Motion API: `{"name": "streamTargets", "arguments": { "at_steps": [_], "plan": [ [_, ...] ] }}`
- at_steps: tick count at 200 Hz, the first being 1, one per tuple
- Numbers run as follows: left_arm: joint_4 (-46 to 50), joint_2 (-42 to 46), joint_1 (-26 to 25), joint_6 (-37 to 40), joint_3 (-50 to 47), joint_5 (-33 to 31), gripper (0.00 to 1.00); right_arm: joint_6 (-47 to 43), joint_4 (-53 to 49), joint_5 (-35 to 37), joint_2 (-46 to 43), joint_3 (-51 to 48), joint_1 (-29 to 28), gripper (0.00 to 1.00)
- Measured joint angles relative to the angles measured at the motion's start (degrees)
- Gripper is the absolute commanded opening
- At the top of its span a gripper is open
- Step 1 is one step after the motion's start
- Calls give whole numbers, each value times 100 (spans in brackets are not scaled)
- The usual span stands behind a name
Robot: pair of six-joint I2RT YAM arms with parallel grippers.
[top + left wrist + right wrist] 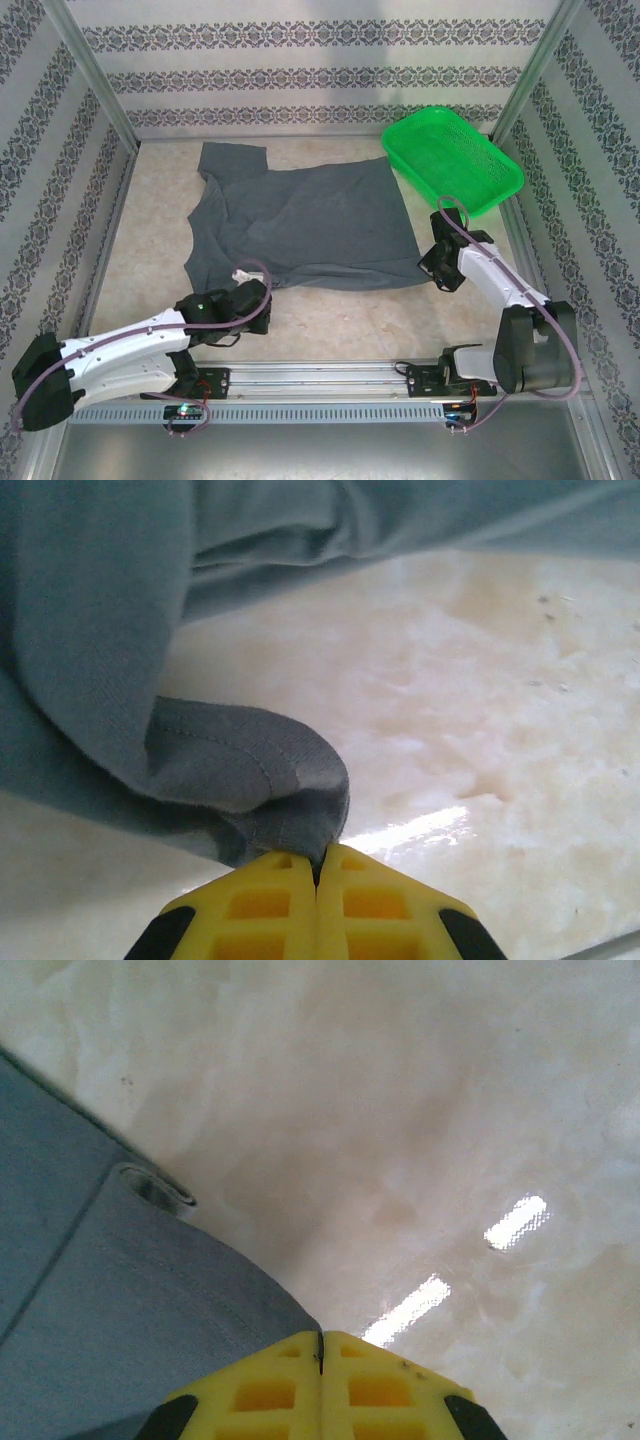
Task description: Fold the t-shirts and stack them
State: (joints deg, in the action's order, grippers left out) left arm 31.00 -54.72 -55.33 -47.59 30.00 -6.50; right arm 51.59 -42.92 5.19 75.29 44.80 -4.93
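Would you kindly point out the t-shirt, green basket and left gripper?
t-shirt [310, 225], top external view, chest middle
green basket [450, 160], top external view, bare floor
left gripper [318, 865], left wrist view, between fingertips

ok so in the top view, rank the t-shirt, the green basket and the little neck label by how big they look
1. t-shirt: spread out, clearly the largest.
2. green basket: noticeably smaller than the shirt.
3. neck label: a tiny pale patch at the shirt's near edge.
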Motion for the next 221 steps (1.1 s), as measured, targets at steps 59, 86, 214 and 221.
{"name": "streamTargets", "arguments": {
  "at_steps": [59, 86, 214, 221],
  "plan": [
    [-470, -190, -173, 247, -190, -278, 22, -184, 7, 20, 214, 262, 120, 0],
    [-424, -433, -354, 466, 42, -275, 29, -258, 0, 68, 212, 262, 317, 0],
    [1143, 1541, 2186, -2015, -31, -535, 69, -625, 28, -31, 173, 262, 315, 0],
    [1215, 1620, 2402, -2253, -55, -417, 69, -647, 33, -55, 184, 262, 295, 0]
  ]
}}
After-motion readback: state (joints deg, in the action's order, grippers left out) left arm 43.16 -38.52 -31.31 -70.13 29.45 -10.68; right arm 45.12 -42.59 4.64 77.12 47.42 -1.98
